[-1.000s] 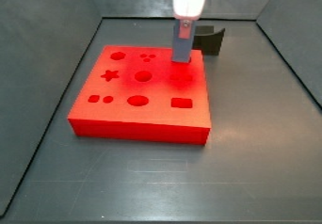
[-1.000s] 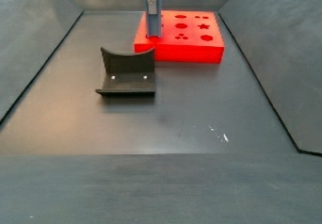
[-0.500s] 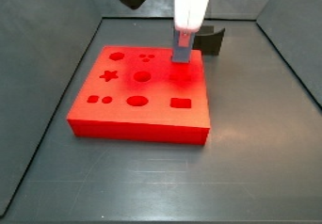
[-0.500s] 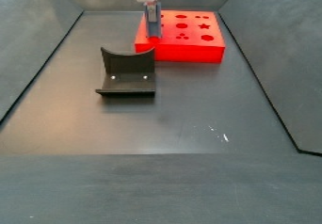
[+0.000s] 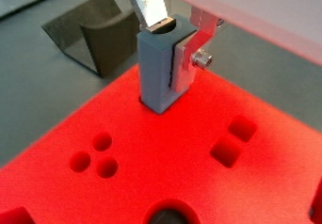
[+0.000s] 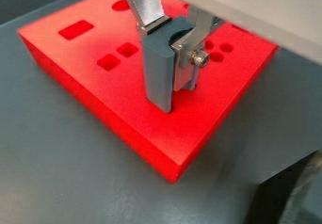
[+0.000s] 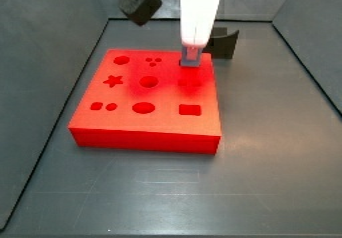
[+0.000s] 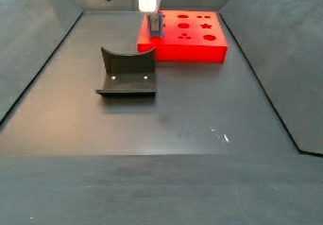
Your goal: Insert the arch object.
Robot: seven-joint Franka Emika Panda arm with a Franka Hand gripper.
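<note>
Both wrist views: gripper (image 5: 172, 41) clamped on the arch object (image 5: 161, 72), a grey-blue upright block, silver fingers (image 5: 153, 9) flat against its two sides. Lower end of the block at the top face of the red board (image 5: 189, 162), near a board corner; whether touching or sunk into a hole, cannot tell. Round, square and clustered small holes visible in the board around it. Same grip seen from the opposite side (image 6: 174, 35), block (image 6: 158, 70) standing vertical over the red board (image 6: 126, 87) close to its edge.

Side view: gripper (image 7: 195, 48) above the far right part of the red board (image 7: 150, 107), arch object (image 7: 193, 54) hanging straight down from it, board's star, circles and square holes spread to the near and left. Fixture (image 7: 222, 42) on the dark floor just behind the board. Other side view: fixture (image 8: 127, 74) close in front of the red board (image 8: 186, 38), gripper (image 8: 151, 13) with the block (image 8: 153, 25) at the board's corner nearest the fixture.
</note>
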